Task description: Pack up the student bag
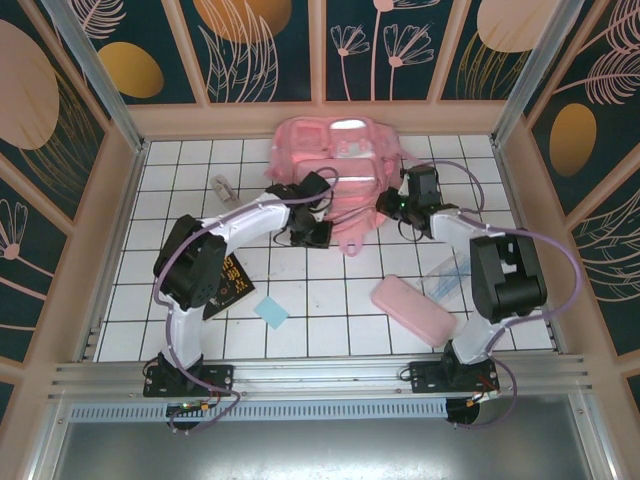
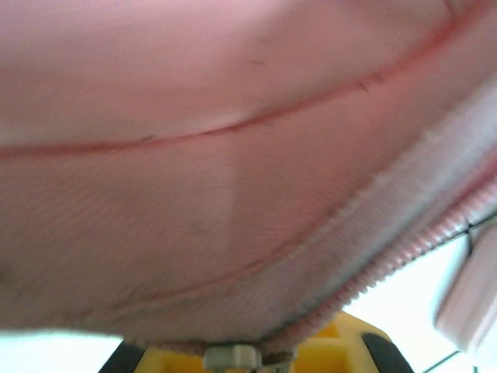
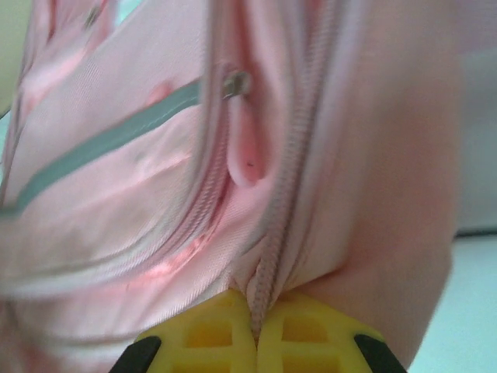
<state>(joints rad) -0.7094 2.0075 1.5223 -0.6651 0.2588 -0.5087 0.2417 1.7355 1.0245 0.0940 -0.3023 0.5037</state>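
Two grips on the student bag point(image 1: 335, 150), lying far-centre on the table point(image 1: 180, 200). My left gripper point(image 2: 318, 353) is clamped shut on the metal slider of a zip point(image 2: 404, 252). My right gripper point(image 3: 256, 330) pinches another zip run. Step, I judge: opening the bag. Next: pull apart evenly, without slipping.

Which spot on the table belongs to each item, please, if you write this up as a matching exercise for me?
Things:
1 student bag
2 pink pencil case
3 black book
4 light blue paper square

Places:
A near middle, uncovered
B far middle
C near right
D left, partly hidden by the left arm

Pairs: 1-B; 2-C; 3-D; 4-A
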